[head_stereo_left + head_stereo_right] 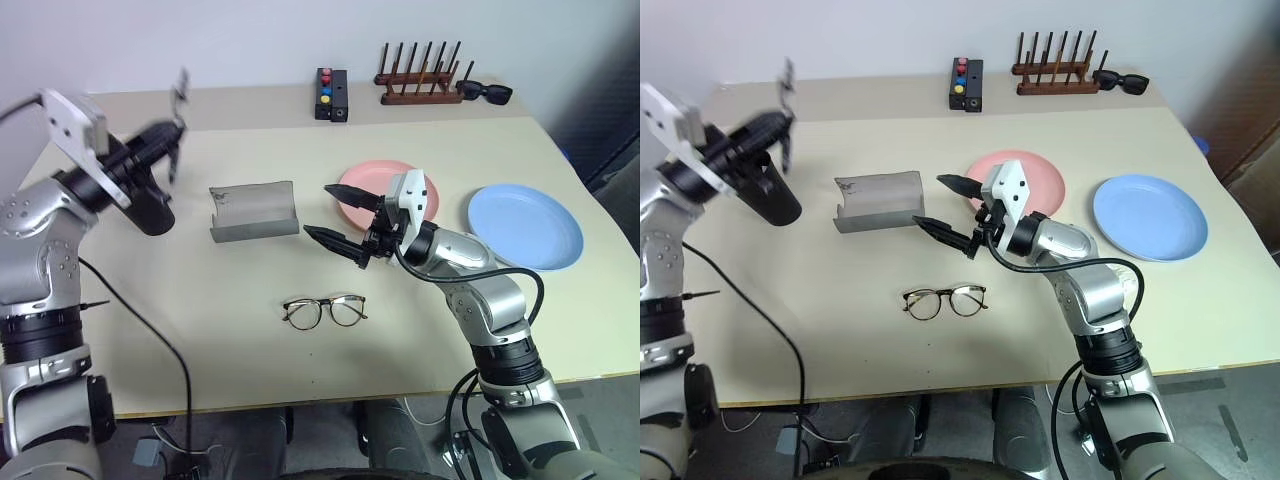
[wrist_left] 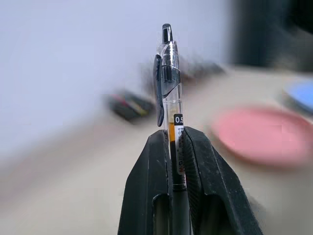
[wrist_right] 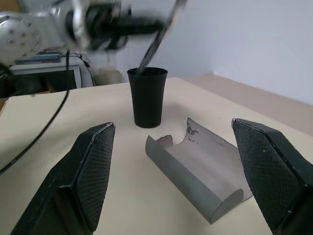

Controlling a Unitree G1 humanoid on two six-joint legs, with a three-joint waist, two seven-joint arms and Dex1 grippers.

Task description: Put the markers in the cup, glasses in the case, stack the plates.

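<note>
At the upper left of the head view the left claw [image 1: 172, 128] is raised above the black cup [image 3: 147, 97], its two fingers [image 2: 146, 186] pinched tight on a marker [image 2: 169, 88], a clear-barrelled pen with a dark clip that stands up out of the grip. The cup stands upright on the cream worktop [image 1: 230, 350] at the left, partly hidden behind the left arm in the head view; the right wrist view shows it just beyond the case, with the pen slanting above its rim. The grey case [image 1: 254, 211] lies open near the centre of the frame, its hollow side facing up. The right claw [image 1: 335, 218] hangs just right of the case with its fingers spread wide and nothing between them. Below it, in the lower centre, the glasses [image 1: 324, 311] rest on the worktop, well apart from the case. The pink plate [image 1: 362, 182] lies right of centre, partly behind the right claw, and the light blue plate [image 1: 525, 226] lies at the right, apart from it. Along the far edge stand a small black box [image 1: 331, 95] with coloured buttons, a wooden rack [image 1: 420, 82] and black sunglasses [image 1: 486, 93].
</note>
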